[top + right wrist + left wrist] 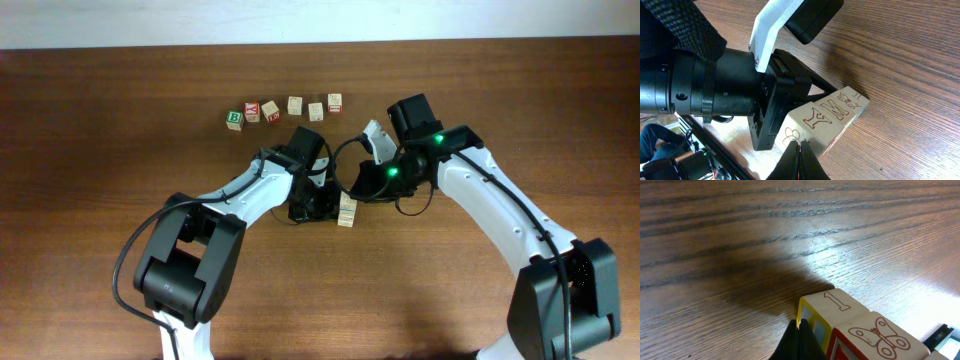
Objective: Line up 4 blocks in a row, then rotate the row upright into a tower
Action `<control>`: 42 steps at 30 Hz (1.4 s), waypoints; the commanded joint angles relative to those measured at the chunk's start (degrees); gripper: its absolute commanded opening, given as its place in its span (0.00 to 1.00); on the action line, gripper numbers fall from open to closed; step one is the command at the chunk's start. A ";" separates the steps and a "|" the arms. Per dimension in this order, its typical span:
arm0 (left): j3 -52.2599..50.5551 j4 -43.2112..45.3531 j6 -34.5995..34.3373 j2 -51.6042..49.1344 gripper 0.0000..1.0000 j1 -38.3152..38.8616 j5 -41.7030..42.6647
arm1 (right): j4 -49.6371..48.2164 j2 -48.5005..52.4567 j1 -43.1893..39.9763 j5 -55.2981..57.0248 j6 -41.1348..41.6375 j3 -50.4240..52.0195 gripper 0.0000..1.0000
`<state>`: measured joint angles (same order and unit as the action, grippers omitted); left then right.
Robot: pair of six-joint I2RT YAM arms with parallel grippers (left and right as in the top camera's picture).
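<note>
At centre, blocks (347, 211) sit clustered, touching. L gripper (799, 342) and R gripper (799, 159): tips pressed together, holding nothing, close by block sides. Wood: prob. light, stiff, smooth, slides easily. Pinch opp. flat faces.

Counter (100, 80): dark brown wood with fine streaked grain and a pale glare patch in the left wrist view.
Yellow-sided block (832, 305): pale top with a brown outlined "1" and a yellow-framed side.
Red-sided block (880, 337): pale top with a brown butterfly outline and a red-framed side.
Blocks (825, 120), right wrist view: pale wood with brown "Y", "M" and a flower outline.
Back row: "B" cube (234, 119) green, "K" cube (252, 111) red.
Left end effector (799, 337) and right end effector (800, 152): black.
Right arm (500, 210): white and black, with two green lights.
</note>
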<state>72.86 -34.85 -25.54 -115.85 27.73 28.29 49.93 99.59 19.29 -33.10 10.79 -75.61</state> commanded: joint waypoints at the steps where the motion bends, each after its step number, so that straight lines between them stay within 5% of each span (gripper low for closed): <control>1: 0.52 0.33 0.76 0.13 0.00 0.61 3.41 | 0.68 1.92 0.70 2.25 0.44 1.29 0.05; 27: 0.55 0.26 0.72 0.13 0.00 0.52 -1.70 | 1.55 1.92 0.70 2.25 0.68 1.29 0.04; 42: 0.85 -2.19 -2.25 0.15 0.00 -6.27 -6.73 | 1.95 1.92 0.68 2.27 0.68 1.29 0.04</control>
<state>72.88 -36.23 -27.11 -115.85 23.18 22.46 50.92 99.59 19.29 -33.58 11.64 -75.61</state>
